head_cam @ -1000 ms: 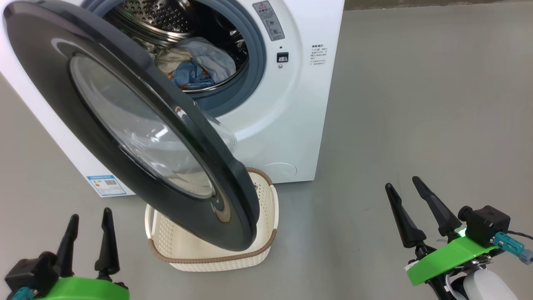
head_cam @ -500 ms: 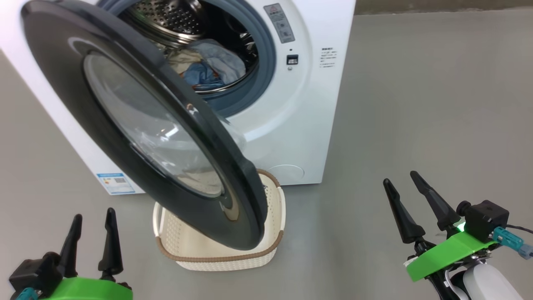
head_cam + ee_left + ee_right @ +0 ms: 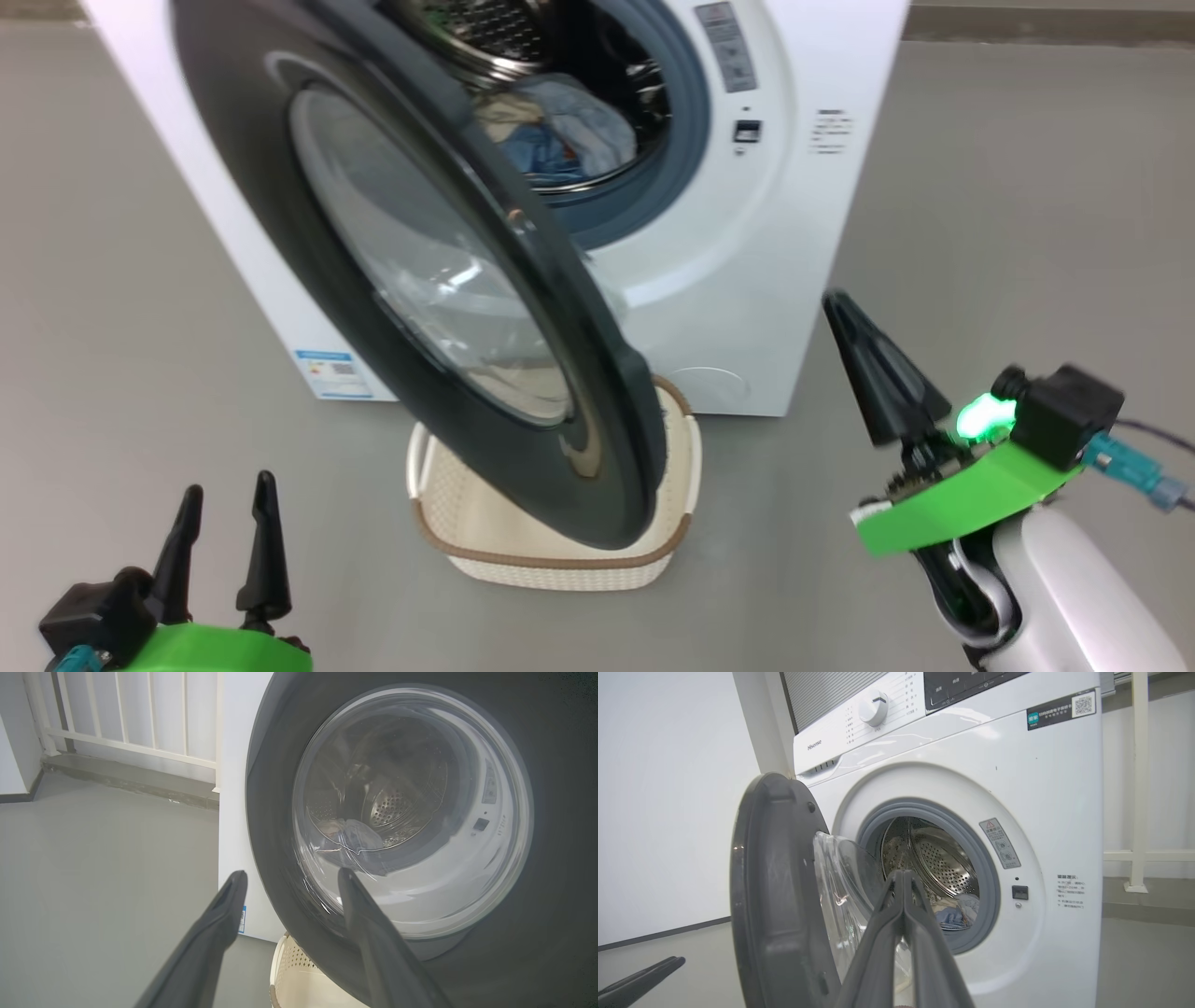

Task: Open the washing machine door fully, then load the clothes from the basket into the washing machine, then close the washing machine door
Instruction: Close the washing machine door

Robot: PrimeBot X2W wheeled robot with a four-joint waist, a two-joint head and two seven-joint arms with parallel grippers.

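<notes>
Right jaws closed empty, left jaws apart; washing machine door ajar between them, seemingly untouched.

Grey floor: washing machine, basket

**suds_fan:** the washing machine door looks like glossy black plastic around a clear glass bowl, super reflective.

**lint_trap:** yep. Inside the washing machine: shiny perforated steel drum, matt rubber gasket, soft crumpled clothes. In front of it, a matt perforated plastic basket.
</notes>
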